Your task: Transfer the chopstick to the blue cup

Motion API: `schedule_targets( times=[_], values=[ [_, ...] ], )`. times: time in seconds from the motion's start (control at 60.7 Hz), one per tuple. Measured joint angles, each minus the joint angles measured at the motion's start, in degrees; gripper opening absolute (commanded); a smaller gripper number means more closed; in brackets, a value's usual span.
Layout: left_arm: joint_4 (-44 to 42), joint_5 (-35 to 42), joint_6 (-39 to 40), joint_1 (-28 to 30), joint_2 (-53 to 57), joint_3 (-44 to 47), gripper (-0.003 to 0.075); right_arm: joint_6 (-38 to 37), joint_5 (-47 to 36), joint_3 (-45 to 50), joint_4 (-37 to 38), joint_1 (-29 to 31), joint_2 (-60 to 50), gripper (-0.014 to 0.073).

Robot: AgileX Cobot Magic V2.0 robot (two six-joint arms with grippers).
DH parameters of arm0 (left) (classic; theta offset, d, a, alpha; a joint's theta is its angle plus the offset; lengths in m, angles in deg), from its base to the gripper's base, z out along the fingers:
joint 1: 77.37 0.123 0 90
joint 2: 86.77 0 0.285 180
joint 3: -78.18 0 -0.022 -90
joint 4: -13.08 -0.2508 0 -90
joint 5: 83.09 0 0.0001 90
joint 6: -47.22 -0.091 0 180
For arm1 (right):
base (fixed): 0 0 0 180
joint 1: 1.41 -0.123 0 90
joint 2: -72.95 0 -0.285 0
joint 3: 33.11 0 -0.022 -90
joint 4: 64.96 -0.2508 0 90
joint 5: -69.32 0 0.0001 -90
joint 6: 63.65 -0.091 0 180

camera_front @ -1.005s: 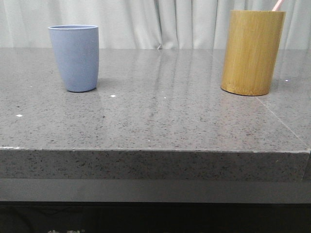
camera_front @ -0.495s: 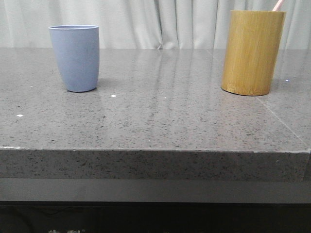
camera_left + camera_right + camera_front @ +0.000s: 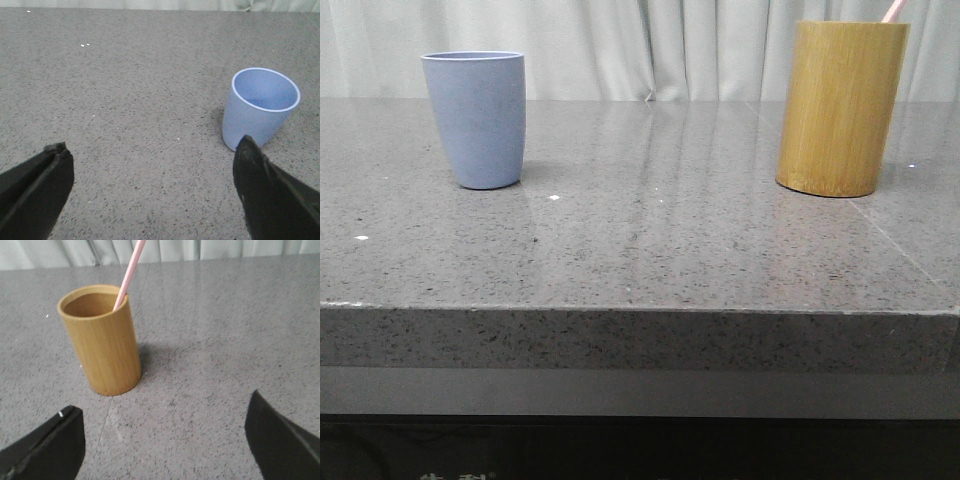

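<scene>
Front view: the blue cup is standing upright on the left of the grey speckled counter, and the bamboo holder is standing upright on the right, well apart from it. The chopstick is resting inside the bamboo holder, its pink upper end leaning out over the rim toward the right. A pale curtain is hanging behind the counter. Along the dark lower edge of this view, a few pale characters are showing, cut off and too small to read; neither cup nor holder is bearing any label.

Left wrist view: the left tool is hovering over the counter with its dark fingers spread wide and nothing between them; the blue cup, empty inside, is sitting just beyond one fingertip.

Right wrist view: the right tool is likewise hanging wide open and empty above the counter, with the bamboo holder and the slanting chopstick lying ahead of it, apart from both fingers.

Compared with the front views half a second and one second earlier, cup, holder and chopstick are appearing shifted very slightly to the right, and are otherwise unchanged.
</scene>
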Motion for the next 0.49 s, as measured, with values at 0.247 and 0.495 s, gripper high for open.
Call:
schedule_targets(
  times=[0.247,0.495],
  values=[
    [0.0,-10.3,-0.6,-5.4,-19.0,-18.7,0.0640,2.1,1.5,0.0,0.0,-1.5,0.0,0.0656],
    [0.0,-22.9,-2.1,-9.3,-36.6,-36.4,0.0640,2.4,1.5,0.0,0.0,-1.5,0.0,0.0656]
  ],
)
